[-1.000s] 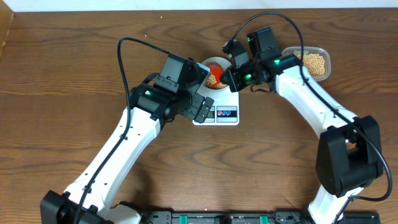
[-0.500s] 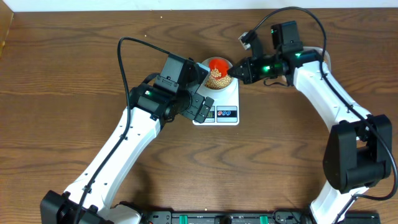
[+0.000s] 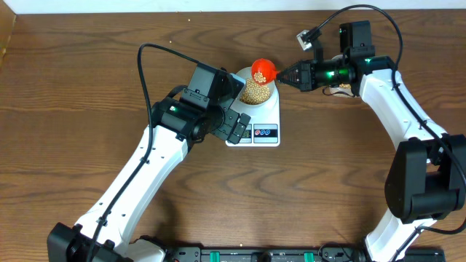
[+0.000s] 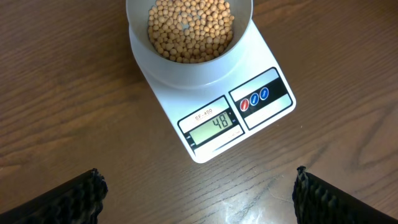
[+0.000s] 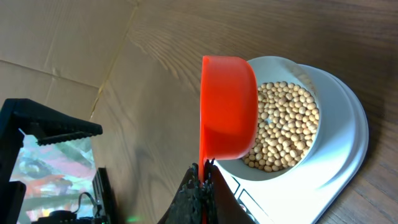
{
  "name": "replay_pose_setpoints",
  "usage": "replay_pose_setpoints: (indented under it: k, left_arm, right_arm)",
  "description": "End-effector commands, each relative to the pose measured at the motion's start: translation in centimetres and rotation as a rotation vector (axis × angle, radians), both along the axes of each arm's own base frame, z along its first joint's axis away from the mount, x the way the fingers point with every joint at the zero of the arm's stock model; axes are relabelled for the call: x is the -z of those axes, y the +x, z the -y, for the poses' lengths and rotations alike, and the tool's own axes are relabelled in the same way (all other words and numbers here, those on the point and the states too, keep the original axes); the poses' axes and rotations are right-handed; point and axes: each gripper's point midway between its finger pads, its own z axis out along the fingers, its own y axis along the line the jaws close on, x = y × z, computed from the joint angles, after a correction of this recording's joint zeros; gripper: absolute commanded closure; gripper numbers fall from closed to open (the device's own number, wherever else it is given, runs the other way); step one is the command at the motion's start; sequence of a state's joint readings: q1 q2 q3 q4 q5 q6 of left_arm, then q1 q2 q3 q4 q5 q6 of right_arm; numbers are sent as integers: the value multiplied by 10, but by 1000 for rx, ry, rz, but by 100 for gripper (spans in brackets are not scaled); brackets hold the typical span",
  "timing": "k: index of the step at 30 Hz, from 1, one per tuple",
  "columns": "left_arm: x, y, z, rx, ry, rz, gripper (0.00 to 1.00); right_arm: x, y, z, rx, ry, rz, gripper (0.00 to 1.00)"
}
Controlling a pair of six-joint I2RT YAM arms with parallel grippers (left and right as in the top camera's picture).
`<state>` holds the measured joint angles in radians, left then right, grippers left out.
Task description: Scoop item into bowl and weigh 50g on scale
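Right gripper (image 5: pixel 200 186) is clamping the red scoop (image 5: pixel 229 106) by its handle, tipping it over the bowl (image 4: pixel 193 71) of soybeans (image 4: pixel 189 28) sitting on the scale (image 4: pixel 168 106). Display (image 4: pixel 214 122) is reading 48, so probably only a few more beans are needed: trickling slowly, watching the digits. Left gripper (image 4: pixel 199 193) is hovering nearby, spread wide, empty.
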<state>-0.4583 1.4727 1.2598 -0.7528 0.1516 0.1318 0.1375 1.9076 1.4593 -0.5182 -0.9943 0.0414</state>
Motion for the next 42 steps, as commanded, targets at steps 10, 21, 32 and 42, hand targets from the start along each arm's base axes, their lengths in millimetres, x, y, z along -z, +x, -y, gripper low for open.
replay_pose_setpoints:
  k: [10,21,32,42]
  left_arm:
    - [2,0,-1,3,5,-6,2]
    - [2,0,-1,2,5,-6,2]
    - [2,0,-1,3,5,-6,2]
    - [2,0,-1,2,5,-6,2]
  right_arm:
    - [-14,2,-1,-1,9,39,99]
    - [-3,6,-5,29,-79,60,99]
    - [-19,2,-9,48,-190,168,98]
    - [-8,-6,-21,72,-449,273,99]
